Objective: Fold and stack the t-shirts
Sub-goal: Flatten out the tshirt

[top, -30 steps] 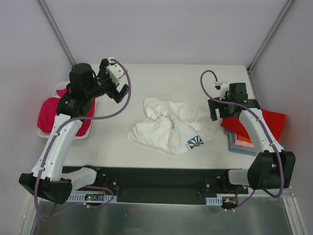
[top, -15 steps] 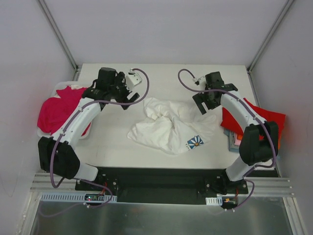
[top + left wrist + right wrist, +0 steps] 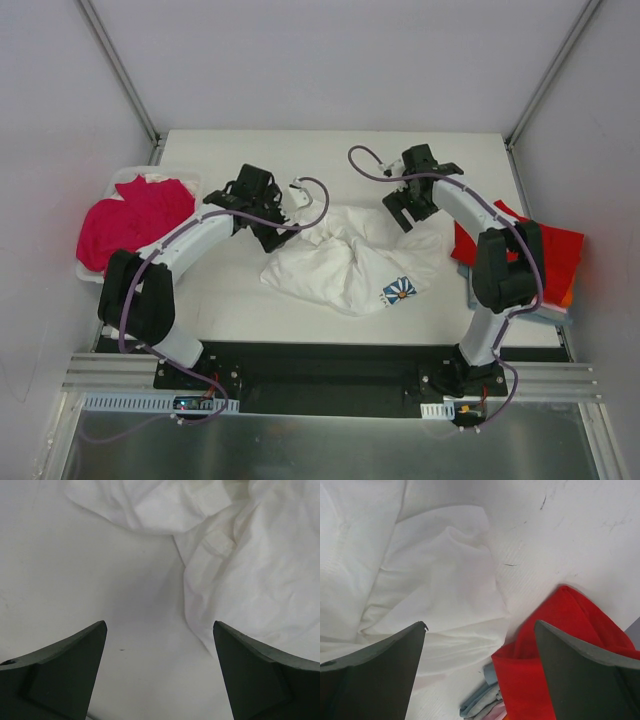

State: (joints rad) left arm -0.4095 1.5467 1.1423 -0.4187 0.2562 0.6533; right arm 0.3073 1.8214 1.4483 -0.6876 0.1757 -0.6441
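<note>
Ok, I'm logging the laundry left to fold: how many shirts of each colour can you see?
White shirt: 1
Magenta shirt: 1
Red shirt: 1
Light-blue shirt: 1
Pink shirt: 1
Orange shirt: 1
Total: 6 in view; others may be hidden.

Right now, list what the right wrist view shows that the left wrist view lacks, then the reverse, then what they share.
Only the right wrist view: the red t-shirt, with an edge of the light-blue t-shirt showing beside it, and the right gripper, open and empty.
Only the left wrist view: the left gripper, open and empty.
Both: the crumpled white t-shirt lying on the table, ahead of the fingers and not gripped.
</note>
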